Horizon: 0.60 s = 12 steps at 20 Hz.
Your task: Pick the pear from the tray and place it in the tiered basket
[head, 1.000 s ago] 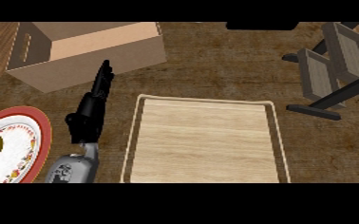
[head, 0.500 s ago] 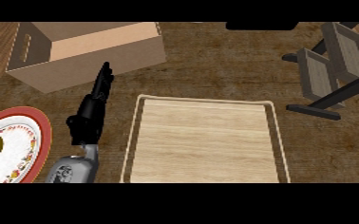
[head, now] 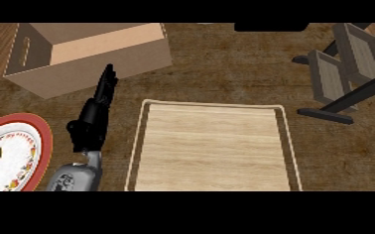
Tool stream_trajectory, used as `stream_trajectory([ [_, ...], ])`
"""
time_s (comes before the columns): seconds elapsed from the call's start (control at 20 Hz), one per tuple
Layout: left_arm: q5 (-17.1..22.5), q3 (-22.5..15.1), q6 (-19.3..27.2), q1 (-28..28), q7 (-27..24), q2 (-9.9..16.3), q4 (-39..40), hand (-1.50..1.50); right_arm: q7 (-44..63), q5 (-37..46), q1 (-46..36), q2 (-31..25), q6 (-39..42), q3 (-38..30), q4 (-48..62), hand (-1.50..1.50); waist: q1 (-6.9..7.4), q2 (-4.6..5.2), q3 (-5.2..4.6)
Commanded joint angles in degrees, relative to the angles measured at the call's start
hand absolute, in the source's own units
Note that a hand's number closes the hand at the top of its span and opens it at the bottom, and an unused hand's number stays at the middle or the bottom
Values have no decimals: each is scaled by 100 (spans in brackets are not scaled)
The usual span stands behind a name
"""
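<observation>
The head view showed one tray (head: 214, 148), one cardboard box (head: 88, 54), one plate (head: 22, 151), one tiered basket (head: 341, 72) and one hand. The tray, pale wood with a raised light rim, lay flat in the middle of the dark wooden counter (head: 234, 64), and nothing showed on its surface. The pear was not visible anywhere in this view. The open-topped box stood at the upper left, and no contents showed inside it. The tiered basket, dark grey on a black stand, stood at the right edge, its shelves partly cut off by the frame. The red-rimmed patterned plate lay at the left edge. The left hand (head: 93, 116) stood between plate and tray, fingers straight and pointing up toward the box, holding nothing.
</observation>
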Motion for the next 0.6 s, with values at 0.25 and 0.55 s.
stream_trajectory([
  [0.25,88,239,-43,55,-93,137,109,0,544,-678,278,-1057,398,-1532,-804,-150,-169,-55,1],
  [0.55,-43,122,26,237,19,112,-117,0,202,-1494,1569,-1483,1721,-3129,-1697,-150,-286,-90,11],
])
